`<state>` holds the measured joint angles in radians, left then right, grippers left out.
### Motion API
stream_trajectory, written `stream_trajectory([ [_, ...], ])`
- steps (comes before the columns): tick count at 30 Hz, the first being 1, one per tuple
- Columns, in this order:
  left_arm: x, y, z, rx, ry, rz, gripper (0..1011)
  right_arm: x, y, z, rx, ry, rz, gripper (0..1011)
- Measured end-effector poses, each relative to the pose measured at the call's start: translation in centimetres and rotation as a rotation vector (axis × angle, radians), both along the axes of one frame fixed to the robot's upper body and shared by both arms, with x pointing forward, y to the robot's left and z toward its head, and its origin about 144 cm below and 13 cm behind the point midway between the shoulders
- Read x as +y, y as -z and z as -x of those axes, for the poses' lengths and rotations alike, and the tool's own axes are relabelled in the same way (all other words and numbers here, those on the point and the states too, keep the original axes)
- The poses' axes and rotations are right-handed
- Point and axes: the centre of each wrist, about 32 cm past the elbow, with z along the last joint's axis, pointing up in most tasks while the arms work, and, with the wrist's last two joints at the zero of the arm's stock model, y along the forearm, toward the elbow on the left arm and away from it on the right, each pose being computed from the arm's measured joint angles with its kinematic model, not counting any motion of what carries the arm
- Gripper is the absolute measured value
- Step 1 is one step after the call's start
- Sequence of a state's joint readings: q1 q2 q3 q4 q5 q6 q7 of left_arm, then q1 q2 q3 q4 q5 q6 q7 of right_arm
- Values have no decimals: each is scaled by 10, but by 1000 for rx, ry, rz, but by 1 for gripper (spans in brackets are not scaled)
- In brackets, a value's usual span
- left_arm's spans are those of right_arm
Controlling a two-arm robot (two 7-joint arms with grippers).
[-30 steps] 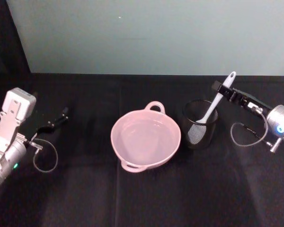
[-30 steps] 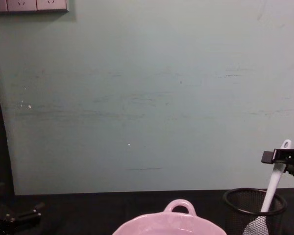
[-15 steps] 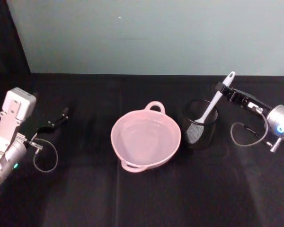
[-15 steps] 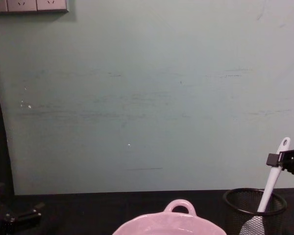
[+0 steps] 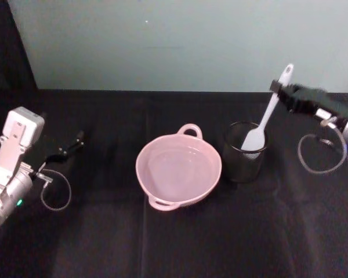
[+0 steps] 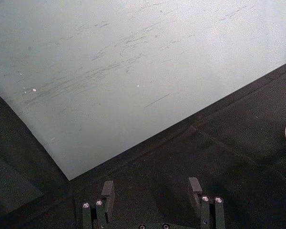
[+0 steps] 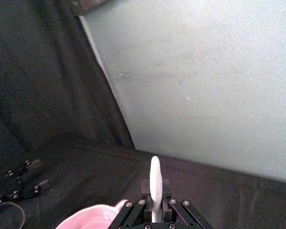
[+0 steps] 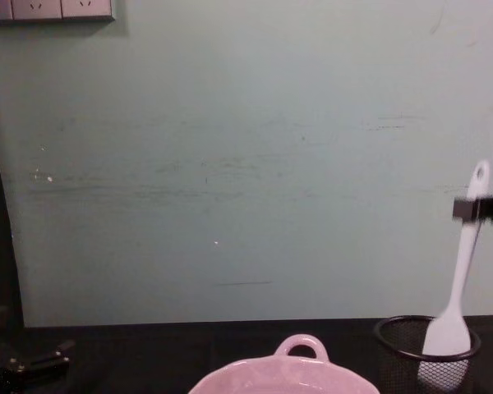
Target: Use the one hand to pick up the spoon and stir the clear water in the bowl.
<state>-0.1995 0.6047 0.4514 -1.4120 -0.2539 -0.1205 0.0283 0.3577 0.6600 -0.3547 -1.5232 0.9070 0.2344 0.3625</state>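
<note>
Right gripper (image 5: pixel 281 88) pinches the one spoon (image 5: pixel 268 113) near its handle top, head at the rim of the one mesh cup (image 5: pixel 243 165) beside the single pink bowl (image 5: pixel 178 171); left gripper (image 6: pixel 151 189) rests wide open at the left of the desk (image 5: pixel 162 243)

Soft, even room light is washing the pale wall (image 8: pixel 246 164), leaving it bright and flat. The black cloth on the surface (image 5: pixel 174 243) is swallowing most of the light, and the curtain (image 5: pixel 6 46) is lying in shadow. The bowl (image 5: pixel 141 172) is gleaming along its glossy rim, with faint glints on the clear water (image 5: pixel 177 169). The white spoon (image 5: pixel 271 107) is glowing brightly, and a green lamp (image 5: pixel 18 202) is shining on the left arm (image 5: pixel 8 168).
</note>
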Motion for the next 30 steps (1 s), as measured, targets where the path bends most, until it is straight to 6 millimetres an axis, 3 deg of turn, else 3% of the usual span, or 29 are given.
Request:
stream_trajectory([
  [9,0,0,0,0,0,0,1011,-2,-63,-2,-157,-113,99,120],
  [14,0,0,0,0,0,0,1011,6,-82,-7,-194,-180,123,120],
  [18,0,0,0,0,0,0,1011,25,-95,-14,-220,-278,140,120],
  [22,0,0,0,0,0,0,1011,47,-90,-20,-216,-360,135,120],
  [27,0,0,0,0,0,0,1011,73,-61,-30,-205,-411,109,120],
  [30,0,0,0,0,0,0,1011,88,-31,-38,-192,-419,102,120],
])
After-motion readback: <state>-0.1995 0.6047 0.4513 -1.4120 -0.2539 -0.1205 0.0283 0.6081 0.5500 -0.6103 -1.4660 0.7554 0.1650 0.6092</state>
